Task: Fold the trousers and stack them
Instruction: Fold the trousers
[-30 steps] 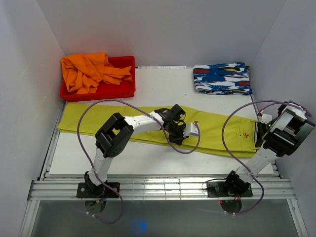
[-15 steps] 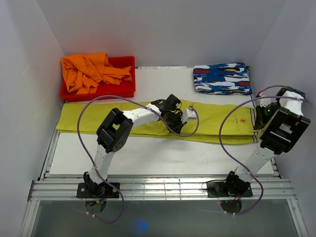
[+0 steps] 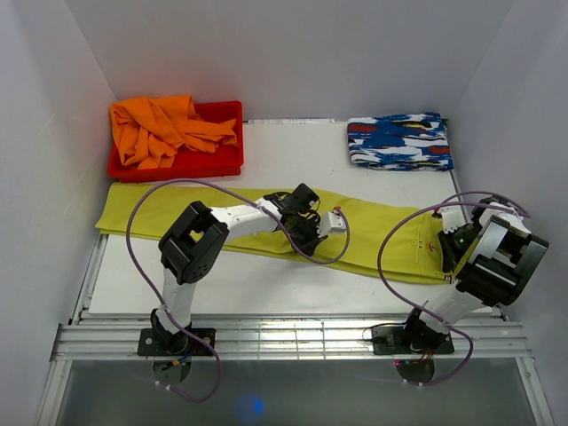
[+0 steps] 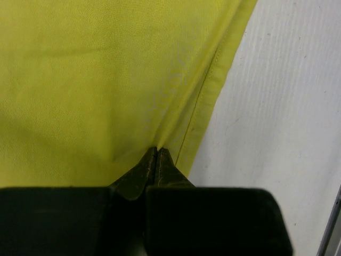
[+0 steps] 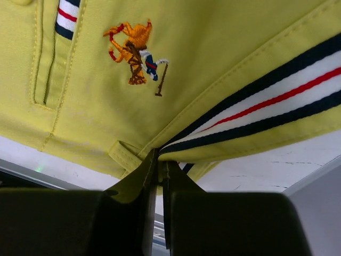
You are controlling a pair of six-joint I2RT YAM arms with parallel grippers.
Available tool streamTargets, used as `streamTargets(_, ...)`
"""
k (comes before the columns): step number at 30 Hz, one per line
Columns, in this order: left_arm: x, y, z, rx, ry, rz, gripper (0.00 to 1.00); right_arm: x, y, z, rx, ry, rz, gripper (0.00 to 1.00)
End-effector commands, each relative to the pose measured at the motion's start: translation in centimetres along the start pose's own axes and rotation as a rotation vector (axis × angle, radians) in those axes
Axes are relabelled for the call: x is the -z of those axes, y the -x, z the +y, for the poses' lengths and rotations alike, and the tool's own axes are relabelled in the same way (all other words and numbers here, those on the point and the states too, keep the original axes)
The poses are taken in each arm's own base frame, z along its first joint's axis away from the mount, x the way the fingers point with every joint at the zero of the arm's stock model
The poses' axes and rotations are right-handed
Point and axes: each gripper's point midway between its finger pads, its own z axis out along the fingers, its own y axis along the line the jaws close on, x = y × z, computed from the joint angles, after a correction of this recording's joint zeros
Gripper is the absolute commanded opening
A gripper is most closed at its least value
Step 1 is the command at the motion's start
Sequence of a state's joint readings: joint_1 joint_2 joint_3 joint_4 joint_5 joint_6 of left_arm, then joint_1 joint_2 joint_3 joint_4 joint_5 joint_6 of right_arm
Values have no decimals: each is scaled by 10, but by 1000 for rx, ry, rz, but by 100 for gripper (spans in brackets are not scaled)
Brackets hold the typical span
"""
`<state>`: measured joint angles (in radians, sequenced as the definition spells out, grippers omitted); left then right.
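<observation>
The only container is a red tray (image 3: 226, 165) at the far left corner of the table (image 3: 293, 151). An orange garment (image 3: 160, 129) lies crumpled in it. The garment fills the left and middle part of the tray and hangs over its left rim, while the right part shows the bare red floor. A patterned cloth (image 3: 399, 142) in blue, white and red lies folded at the far right of the table, in no container.

The trousers (image 3: 382, 232) are spread flat across the table, just in front of the tray, with the leg ends to the left and the waist to the right. It is not clear whether the far edge of the legs touches the tray wall.

The left gripper (image 4: 156, 152) is closed and pinches a small fold of the yellow cloth near the middle of the trousers, just beside a stitched seam (image 4: 213, 85) along their edge. The right gripper (image 5: 158, 157) is closed on the waist end, where the striped waistband (image 5: 277, 101) meets the yellow cloth. A small embroidered figure (image 5: 136, 53) sits on the cloth near this grip.
</observation>
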<state>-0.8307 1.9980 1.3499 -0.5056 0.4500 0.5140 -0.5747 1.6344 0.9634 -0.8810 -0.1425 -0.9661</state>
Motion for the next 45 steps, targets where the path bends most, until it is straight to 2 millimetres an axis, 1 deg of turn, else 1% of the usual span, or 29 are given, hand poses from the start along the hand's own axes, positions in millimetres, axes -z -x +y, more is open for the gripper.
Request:
streamTargets(1,-9,-41,5,56,1,139,9,-9,7,-48,47,-168,12,8)
streamTargets(2,-3,-34,7,60,-1,119,24,-9,8,-48,50,-162,8,8)
streamTargets(3,11,-14,2,52,-26,53,38,-8,9,-45,52,-152,5,8)
streamTargets(4,24,-3,0,63,-34,18,49,-7,8,-41,55,-136,5,8)
streamTargets(5,41,9,7,80,-30,-37,86,-4,10,-37,70,-126,-10,8)
streamTargets(6,59,35,12,65,-22,-111,97,-2,11,-33,79,-109,-14,8)
streamTargets(7,80,55,12,53,-15,-170,98,-1,12,-28,89,-90,-22,8)
streamTargets(8,89,67,16,35,8,-197,98,2,14,-18,97,-47,-39,8)
streamTargets(9,102,88,23,-2,38,-239,98,4,16,-12,95,-20,-47,8)
streamTargets(10,104,96,26,-26,45,-251,98,7,19,-6,92,11,-62,13)
streamTargets(11,103,103,26,-48,46,-261,98,8,27,4,79,73,-100,35)
streamTargets(13,93,114,28,-94,64,-279,97,23,39,17,22,158,-132,40)
streamTargets(14,78,114,22,-128,63,-262,93,26,50,24,-9,213,-174,48)
streamTargets(15,71,116,21,-152,71,-264,86,36,60,24,-67,227,-194,54)
streamTargets(16,60,119,22,-191,95,-296,83,37,66,25,-101,250,-208,57)
streamTargets(18,51,128,16,-257,122,-349,78,41,79,25,-157,275,-247,60)
streamTargets(19,43,132,17,-298,142,-392,73,38,81,24,-231,281,-238,61)
streamTargets(20,31,135,11,-332,133,-394,71,34,79,21,-264,267,-225,60)
streamTargets(23,17,151,4,-366,102,-421,65,25,71,12,-344,217,-174,57)
streamTargets(24,8,149,1,-364,74,-417,63,23,69,9,-355,197,-166,57)
streamTargets(25,5,152,-2,-375,70,-419,62,24,69,4,-378,162,-166,57)
streamTargets(28,-3,158,-15,-419,48,-429,56,29,66,-9,-417,90,-151,65)
streamTargets(29,-7,157,-23,-425,34,-427,53,31,67,-11,-432,80,-151,71)
streamTargets(31,-12,156,-30,-440,18,-421,51,35,68,-12,-467,85,-161,79)
streamTargets(32,-17,153,-39,-451,6,-415,50,38,71,-10,-492,102,-173,80)
streamTargets(35,-24,154,-48,-471,3,-412,50,44,72,-7,-552,137,-193,80)
streamTargets(38,-29,156,-52,-471,0,-419,51,49,70,-9,-584,138,-217,79)
streamTargets(41,-35,156,-52,-473,8,-416,57,49,61,-14,-624,117,-208,79)
streamTargets(45,-47,150,-52,-482,12,-395,56,41,45,-20,-710,142,-180,80)
